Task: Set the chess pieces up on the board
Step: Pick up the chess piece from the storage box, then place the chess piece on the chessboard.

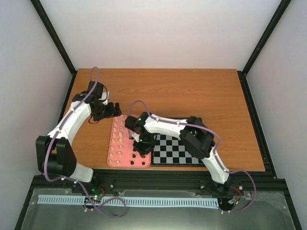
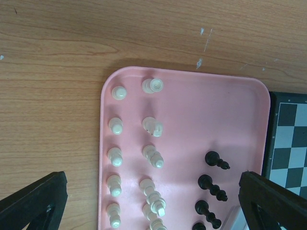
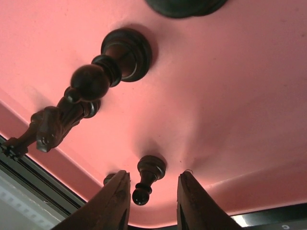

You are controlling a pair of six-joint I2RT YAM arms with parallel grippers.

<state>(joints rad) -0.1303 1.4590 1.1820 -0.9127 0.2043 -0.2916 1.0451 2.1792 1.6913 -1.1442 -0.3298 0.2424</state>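
The pink tray (image 1: pixel 123 164) holds rows of cream-white chess pieces (image 2: pixel 153 155) and a column of black chess pieces (image 2: pixel 211 184). The checkered board (image 1: pixel 177 149) lies right of it, its corner visible (image 2: pixel 288 143). My right gripper (image 1: pixel 142 151) reaches down into the tray's near right part. In the right wrist view its jaws (image 3: pixel 154 176) straddle a small black pawn (image 3: pixel 147 177); the pawn's head is close to the left finger and a gap remains on the right. My left gripper (image 1: pixel 108 111) hovers beyond the tray's far end, fingers spread wide (image 2: pixel 152 179), holding nothing.
Close to the pawn stand a taller black piece (image 3: pixel 103 76), a knight-like piece (image 3: pixel 48 127) and another dark base (image 3: pixel 184 5). The tray's raised rim (image 3: pixel 57 167) runs just in front of the pawn. The wooden table (image 1: pixel 192 96) stretches beyond tray and board.
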